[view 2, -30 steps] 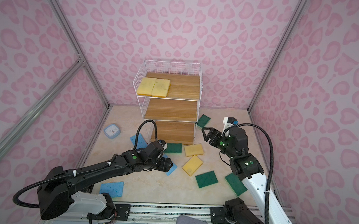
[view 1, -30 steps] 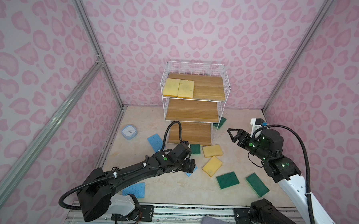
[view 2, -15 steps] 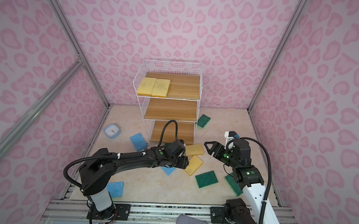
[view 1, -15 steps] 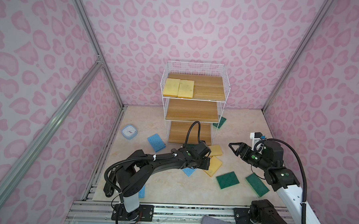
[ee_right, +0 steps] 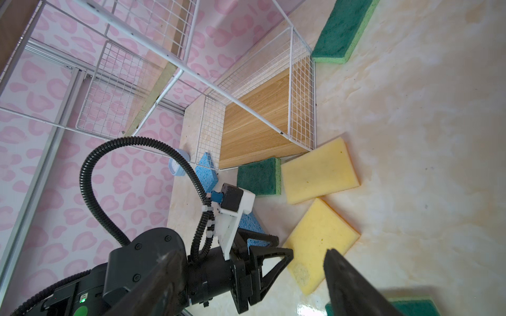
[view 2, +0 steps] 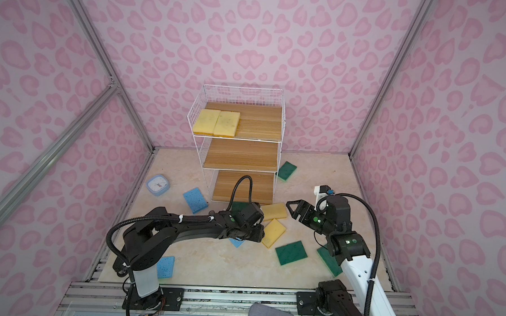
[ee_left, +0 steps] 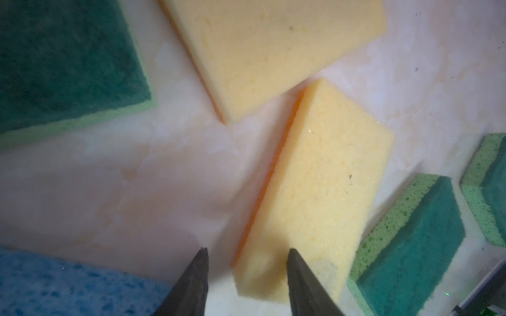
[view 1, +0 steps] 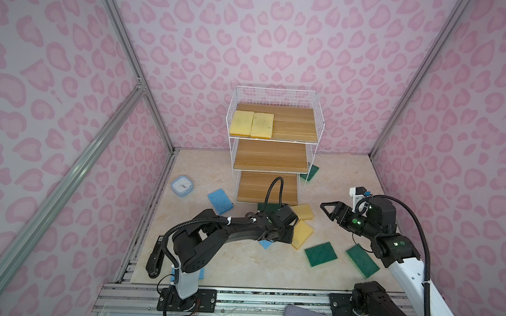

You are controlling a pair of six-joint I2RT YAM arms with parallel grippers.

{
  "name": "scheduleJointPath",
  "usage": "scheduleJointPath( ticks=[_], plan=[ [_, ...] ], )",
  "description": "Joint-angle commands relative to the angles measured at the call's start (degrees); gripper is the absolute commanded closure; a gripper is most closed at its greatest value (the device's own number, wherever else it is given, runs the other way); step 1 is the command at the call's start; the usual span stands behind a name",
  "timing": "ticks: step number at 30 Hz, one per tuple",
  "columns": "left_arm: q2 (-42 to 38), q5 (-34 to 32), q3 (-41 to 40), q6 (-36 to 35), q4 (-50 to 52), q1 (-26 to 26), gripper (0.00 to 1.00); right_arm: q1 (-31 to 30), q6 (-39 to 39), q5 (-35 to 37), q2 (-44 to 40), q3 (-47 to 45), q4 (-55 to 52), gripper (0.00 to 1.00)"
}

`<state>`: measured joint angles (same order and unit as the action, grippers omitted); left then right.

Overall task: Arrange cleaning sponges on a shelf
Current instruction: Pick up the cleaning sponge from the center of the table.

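Wire shelf (view 1: pixel 291 123), two yellow sponges (view 1: pixel 241 123) side by side on top tier, other sponges (view 1: pixel 321 254) scattered below

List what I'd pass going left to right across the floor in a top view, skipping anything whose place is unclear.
clock → blue sponge beside the shelf → front yellow sponge → green sponge → rightmost green sponge. The other sponges overlap these, so they are left out.

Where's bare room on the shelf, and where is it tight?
Top board: bare from the yellow sponges to the right wire wall. Middle board and bottom board: bare. Tight: floor before the shelf, among loose sponges and left end effector.
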<state>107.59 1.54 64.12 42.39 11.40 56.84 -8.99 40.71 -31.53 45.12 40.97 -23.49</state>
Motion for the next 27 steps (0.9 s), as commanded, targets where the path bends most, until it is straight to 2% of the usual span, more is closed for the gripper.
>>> scheduleJointPath(
  ticks=[1,4,5,6,7,8,14,22,27],
  plan=[
    [1.16,-0.22,-0.29,0.76,-2.35,-0.02,0.56,-0.10,-1.08,0.25,0.24,0.34,0.70,0.17],
    [1.95,0.38,-0.22,0.83,-3.00,0.03,0.63,-0.01,-1.24,0.42,0.58,0.66,0.31,0.17],
    [2.08,0.55,-0.13,0.84,-3.18,0.02,0.67,-0.06,-1.25,0.42,0.73,0.74,0.29,0.17],
    [2.23,0.74,0.10,0.71,-3.12,0.01,0.75,-0.08,-1.29,0.29,0.81,0.86,0.22,0.17],
    [2.20,0.83,0.28,0.46,-2.89,0.03,0.91,-0.13,-1.41,0.30,0.93,1.04,0.07,0.17],
    [2.05,0.74,0.51,0.31,-2.63,0.02,0.96,-0.15,-1.56,0.26,1.06,1.33,-0.11,0.17],
    [-2.25,0.59,-0.09,-0.98,-0.59,0.00,0.96,-0.24,-2.64,0.77,1.20,2.71,-1.45,0.17],
    [-13.30,0.77,-3.48,-2.61,3.22,0.97,0.96,-1.00,-3.52,-0.95,0.77,3.28,-2.73,0.18],
    [-21.87,1.03,-6.79,-5.22,7.96,1.03,0.96,-6.90,-7.31,-1.79,4.20,6.82,-6.88,0.27]
  ],
)
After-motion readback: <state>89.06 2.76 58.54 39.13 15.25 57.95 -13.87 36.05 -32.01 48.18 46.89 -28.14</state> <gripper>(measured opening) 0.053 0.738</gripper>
